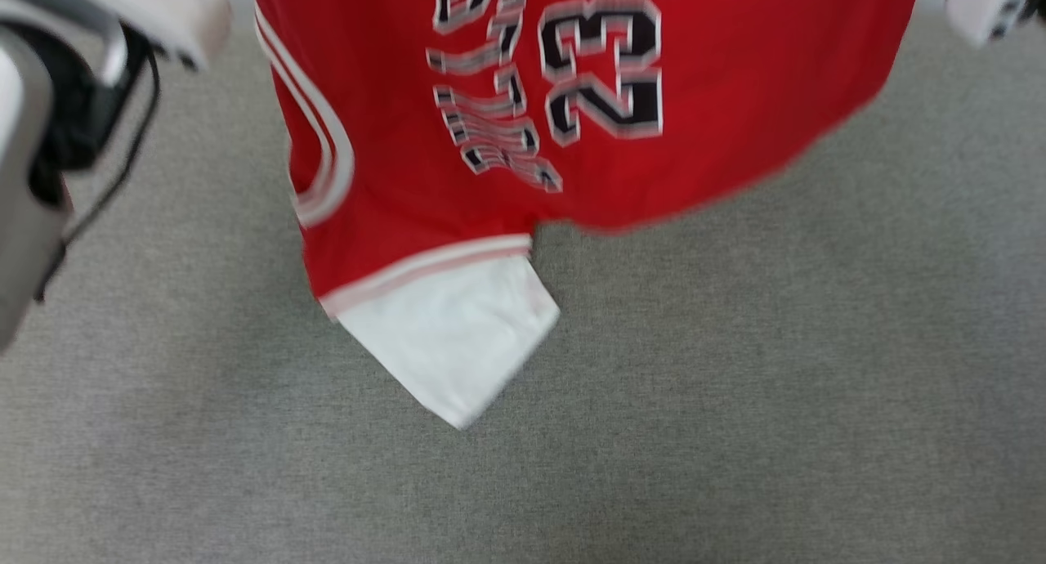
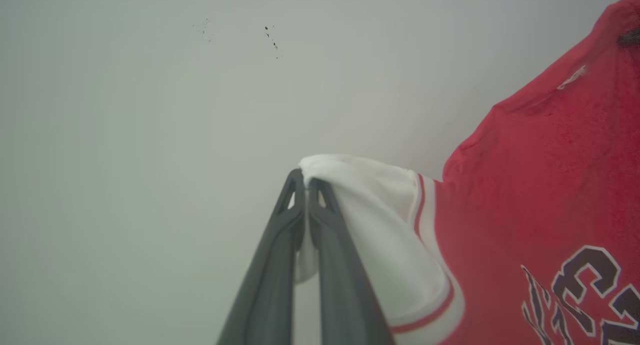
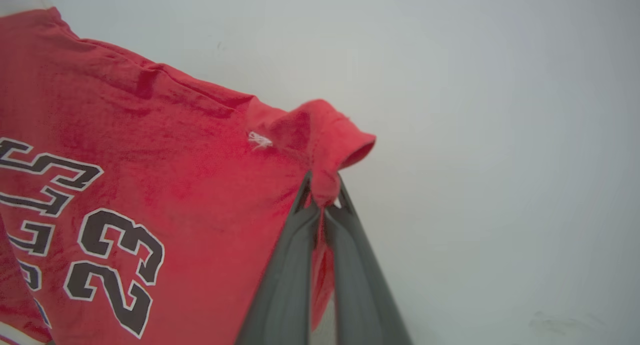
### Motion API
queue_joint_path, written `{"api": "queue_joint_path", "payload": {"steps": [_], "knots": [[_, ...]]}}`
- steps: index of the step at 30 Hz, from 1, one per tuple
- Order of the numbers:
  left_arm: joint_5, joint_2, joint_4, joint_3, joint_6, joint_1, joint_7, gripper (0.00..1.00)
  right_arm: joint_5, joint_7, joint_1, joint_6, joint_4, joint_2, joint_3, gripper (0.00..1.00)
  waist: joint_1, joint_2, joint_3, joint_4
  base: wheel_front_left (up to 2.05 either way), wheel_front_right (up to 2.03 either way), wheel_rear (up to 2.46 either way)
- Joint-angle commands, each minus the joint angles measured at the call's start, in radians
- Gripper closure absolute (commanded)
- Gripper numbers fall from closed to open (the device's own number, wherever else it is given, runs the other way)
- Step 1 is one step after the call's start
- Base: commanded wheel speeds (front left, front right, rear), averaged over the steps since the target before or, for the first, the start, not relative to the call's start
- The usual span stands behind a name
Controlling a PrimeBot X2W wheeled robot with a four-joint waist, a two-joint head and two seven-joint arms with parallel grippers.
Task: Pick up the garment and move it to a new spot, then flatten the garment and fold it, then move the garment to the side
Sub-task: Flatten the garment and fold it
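Garment [image 1: 735, 98]: one red shirt, held up over a grey cloth-like surface [image 1: 776, 400] and stretched between two grippers. The left gripper [image 2: 306, 177] has its two dark fingers pressed together on the edge of one white sleeve [image 2: 380, 225], with a fold of white cloth caught between them. The right gripper [image 3: 322, 197] has its two fingers closed on a bunched red corner [image 3: 325, 140] of the shirt, and red cloth trails down between them. A second white sleeve [image 1: 458, 343] hangs free as the lowest part of the shirt, just under a red-and-white striped band [image 1: 425, 270]. The black print faces the head camera, turned on its side: one word beside the number 23 [image 1: 605, 65], two digits. Two pale arm casings sit at the top corners of the head view, one left [image 1: 49, 139], one right [image 1: 985, 8]. A plain pale wall [image 2: 125, 135] lies behind the shirt in both wrist views.
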Motion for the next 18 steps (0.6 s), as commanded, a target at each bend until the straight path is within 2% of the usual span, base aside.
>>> {"api": "queue_joint_path", "payload": {"steps": [1, 8, 12, 18], "knots": [[0.019, -0.010, 0.023, -0.004, -0.011, -0.059, 0.012, 1.00, -0.018, -0.004, -0.047, -0.001, 0.019, 0.022, -0.017, 1.00, 0.0000, 0.0000, 0.049, 0.001, 0.00, 0.00, 0.00], [0.081, -0.089, 0.242, -0.009, -0.111, -0.435, 0.036, 1.00, -0.108, -0.003, -0.317, -0.001, 0.146, 0.073, -0.048, 1.00, 0.0000, 0.0000, 0.155, 0.017, 0.00, 0.00, 0.00], [0.127, -0.131, 0.384, -0.018, -0.139, -0.633, 0.025, 1.00, -0.166, -0.027, -0.476, -0.001, 0.244, 0.100, -0.048, 1.00, 0.0000, 0.0000, 0.207, 0.028, 0.00, 0.00, 0.00], [0.180, -0.190, 0.532, -0.042, -0.157, -0.839, -0.019, 1.00, -0.238, -0.092, -0.677, -0.001, 0.387, 0.133, -0.021, 1.00, 0.0000, 0.0000, 0.265, 0.049, 0.00, 0.00, 0.00]]}}
